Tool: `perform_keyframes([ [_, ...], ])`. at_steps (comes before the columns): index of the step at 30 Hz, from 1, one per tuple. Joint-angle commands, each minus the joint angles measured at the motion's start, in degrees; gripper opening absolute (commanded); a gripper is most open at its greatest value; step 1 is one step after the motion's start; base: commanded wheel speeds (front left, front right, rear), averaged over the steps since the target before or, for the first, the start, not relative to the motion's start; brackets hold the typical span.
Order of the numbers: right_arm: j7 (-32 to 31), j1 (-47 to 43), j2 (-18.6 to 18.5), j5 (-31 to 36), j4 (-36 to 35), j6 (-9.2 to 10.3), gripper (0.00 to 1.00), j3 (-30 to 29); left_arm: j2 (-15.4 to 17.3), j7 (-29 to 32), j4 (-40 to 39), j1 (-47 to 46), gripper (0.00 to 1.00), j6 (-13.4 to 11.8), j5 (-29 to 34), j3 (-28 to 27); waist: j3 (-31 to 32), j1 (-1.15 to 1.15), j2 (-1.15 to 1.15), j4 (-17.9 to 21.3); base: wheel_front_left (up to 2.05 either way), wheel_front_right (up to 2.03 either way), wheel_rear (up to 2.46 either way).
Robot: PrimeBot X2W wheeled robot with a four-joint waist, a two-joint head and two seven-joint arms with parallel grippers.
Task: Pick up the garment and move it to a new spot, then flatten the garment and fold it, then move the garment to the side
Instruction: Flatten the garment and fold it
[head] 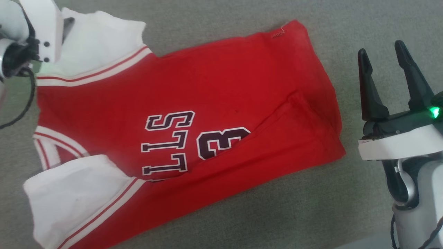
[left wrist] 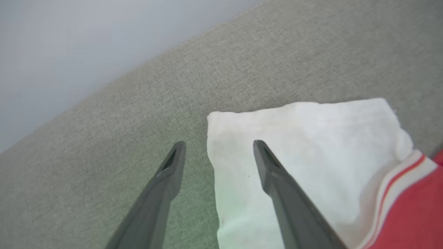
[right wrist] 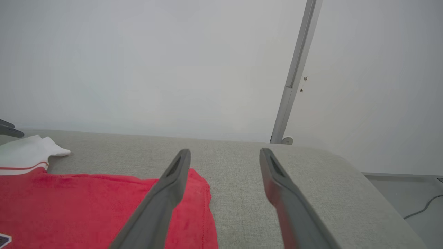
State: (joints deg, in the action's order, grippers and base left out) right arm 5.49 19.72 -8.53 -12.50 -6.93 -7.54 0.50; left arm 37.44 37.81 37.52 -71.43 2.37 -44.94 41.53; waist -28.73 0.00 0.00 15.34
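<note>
- Garment [head: 214, 90]: a red shirt, lying spread on the grey-green fabric-covered counter [head: 242, 214]. It is set at a slant in the head view, collar end to the robot's left and hem to its right.
- Sleeves: both white, each joined to the red body by a red-and-white striped band. The far sleeve [head: 100, 45] lies at upper left of the head view and the near sleeve [head: 72, 197] at lower left.
- Print: dark letters outlined in white [head: 169, 141] and a numeral [head: 221, 141]. A diagonal fold of the red body covers the near part of the numeral.
- Hem corner [head: 283, 33]: flat, with visible stitching.
- Left pincer [left wrist: 218, 143]: fingers apart, nothing between them. In the left wrist view it straddles the outer edge of the far sleeve, one finger over white cloth and the other over bare counter. Contact with the cloth cannot be judged.
- Left arm's white wrist housing [head: 38, 31]: in the top left corner of the head view, beside that sleeve.
- Right pincer [head: 380, 47]: fingers apart, empty, over bare counter just beyond the hem and not touching the shirt. A green light [head: 433, 111] glows at its base.
- Right wrist view: a pale wall [right wrist: 138, 69] rises behind the counter, with a grey upright strip [right wrist: 294, 76] on it.
</note>
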Motion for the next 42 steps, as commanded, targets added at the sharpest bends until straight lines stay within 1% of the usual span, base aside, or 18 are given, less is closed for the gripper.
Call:
perform_keyframes([
  [1,0.32,0.88,0.25,-0.40,0.28,0.11,1.00,0.20,-0.02,0.58,0.92,-1.06,1.00,0.26,0.10,-0.08,-1.18,0.00,0.00,0.86,0.00,0.00,0.00],
  [5,-0.08,1.01,0.15,-0.75,0.79,0.11,1.00,0.44,-0.60,2.05,3.23,-2.02,1.00,0.01,-0.02,0.27,-1.98,0.00,0.00,1.06,0.00,0.00,0.00],
  [8,-0.73,1.75,-0.02,-0.88,0.96,0.11,1.00,0.94,-1.23,4.50,5.87,-2.72,1.00,-0.68,-0.40,0.71,-2.62,0.00,0.00,1.27,0.00,0.00,0.00],
  [12,-2.37,2.41,-0.23,-1.61,1.50,0.10,1.00,2.35,-1.83,5.49,8.94,-3.17,1.00,-1.42,-0.74,0.71,-3.36,0.00,0.00,1.85,0.00,0.00,0.00],
  [13,-3.13,2.68,-0.24,-1.88,1.63,0.11,1.00,2.48,-2.09,6.15,10.00,-3.14,0.71,-1.86,-1.01,0.65,-3.52,0.00,0.00,1.99,0.00,0.00,0.00],
  [14,-3.76,3.11,-0.37,-2.19,1.55,0.10,1.00,2.87,-2.40,6.87,10.95,-2.97,0.22,-1.97,-1.35,0.66,-3.65,0.00,0.00,2.11,0.00,0.00,0.00],
  [15,-4.81,3.42,-0.58,-2.65,1.63,0.10,1.00,3.49,-2.83,7.94,12.02,-2.51,0.00,-2.38,-2.21,0.40,-3.73,0.00,0.00,2.20,0.00,0.00,0.00],
  [17,-7.16,4.31,-1.18,-3.62,1.58,0.10,1.00,4.79,-3.36,9.91,13.54,-2.07,0.00,-2.67,-3.15,0.44,-3.86,0.00,0.00,2.36,0.00,0.00,0.00],
  [21,-13.11,9.17,-3.12,-5.93,2.25,0.10,1.00,7.41,-4.23,10.74,14.64,-2.25,0.00,-2.60,-3.30,0.62,-4.23,0.00,0.00,2.37,0.00,0.00,0.00],
  [25,-18.71,16.13,-4.95,-8.33,6.17,0.10,1.00,8.94,-5.54,10.19,15.21,-2.91,0.00,-2.26,-3.12,1.12,-4.65,0.00,0.00,1.54,0.00,0.00,0.00],
  [30,-24.88,24.65,-6.86,-11.12,14.81,0.12,1.00,12.42,-6.71,9.33,15.96,-3.73,0.00,-1.80,-2.88,1.45,-4.96,0.00,0.00,0.47,0.00,0.00,0.00],
  [31,-26.36,26.06,-7.37,-11.50,16.90,0.11,1.00,13.48,-6.92,9.04,16.19,-3.90,0.00,-1.82,-2.90,1.44,-5.02,0.00,0.00,0.27,0.00,0.00,0.00],
  [32,-29.17,28.70,-7.97,-12.66,20.77,0.11,1.00,14.95,-7.32,8.55,16.55,-4.33,0.00,-1.64,-3.08,1.33,-5.13,0.00,0.00,-0.11,0.00,0.00,0.00],
  [36,-35.24,32.47,-8.91,-15.38,27.55,0.11,1.00,17.91,-7.74,7.93,17.58,-5.02,0.00,-1.43,-3.19,1.36,-5.35,0.00,0.00,-0.59,0.00,0.00,0.00],
  [42,-41.00,36.00,-9.06,-20.37,34.52,0.10,1.00,22.71,-8.57,7.03,18.89,-5.84,0.00,-0.85,-3.29,1.46,-5.63,0.00,0.00,-1.11,0.00,0.00,0.00],
])
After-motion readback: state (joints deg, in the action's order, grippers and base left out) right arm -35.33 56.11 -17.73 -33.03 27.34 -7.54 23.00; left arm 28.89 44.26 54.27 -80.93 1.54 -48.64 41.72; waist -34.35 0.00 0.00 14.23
